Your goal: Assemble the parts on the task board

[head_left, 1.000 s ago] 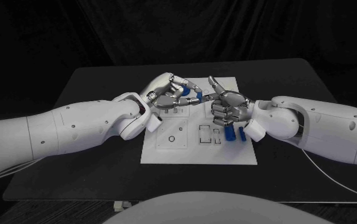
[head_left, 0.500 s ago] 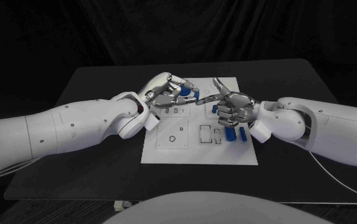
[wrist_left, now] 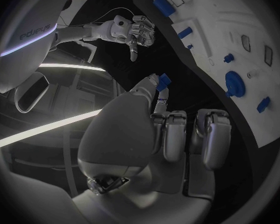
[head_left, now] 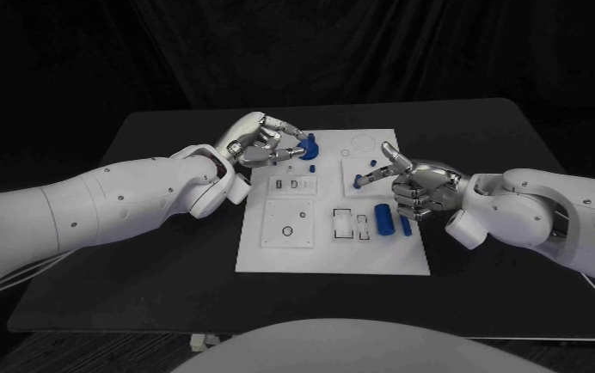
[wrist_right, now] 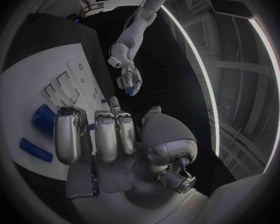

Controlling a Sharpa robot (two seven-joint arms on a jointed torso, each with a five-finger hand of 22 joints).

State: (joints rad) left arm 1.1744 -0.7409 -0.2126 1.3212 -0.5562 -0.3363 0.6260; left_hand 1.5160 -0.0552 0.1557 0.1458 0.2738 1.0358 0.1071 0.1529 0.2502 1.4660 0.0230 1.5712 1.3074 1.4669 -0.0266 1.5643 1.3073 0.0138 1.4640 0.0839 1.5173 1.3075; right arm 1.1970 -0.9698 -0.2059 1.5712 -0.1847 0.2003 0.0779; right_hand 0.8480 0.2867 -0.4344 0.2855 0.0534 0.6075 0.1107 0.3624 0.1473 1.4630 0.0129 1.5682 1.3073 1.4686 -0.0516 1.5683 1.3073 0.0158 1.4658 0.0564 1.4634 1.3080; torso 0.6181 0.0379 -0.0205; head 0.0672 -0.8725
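On the black table (head_left: 174, 253) lies the white task board (head_left: 291, 257), a flat, hard plate with cut-out slots and little holes in it. Small blue parts sit on it: a round blue knob (head_left: 309, 144) near the far edge, a fat blue cylinder (head_left: 383, 218) lying on its side near the right edge, and a thin blue bar (head_left: 404, 225) just beside that. The left hand (head_left: 260, 143) hovers over the far left corner of the board, and it pinches a small blue block (wrist_left: 163, 80) between its thumb and a fingertip, while its other fingers curl in. The right hand (head_left: 417, 186) is over the right side of the board, with its fingers curled in around nothing and one finger poking out toward the middle. All the blue pieces look like smooth, hard plastic, so I think they are very light and will not bend or squash. They also look a bit slippery against shiny metal fingers, so a soft but steady pinch seems best. The block should be held by its flat sides, so it does not twist. The cylinder could roll away if bumped, so it is better taken across its round middle. The board looks stiff and stays flat on the table.
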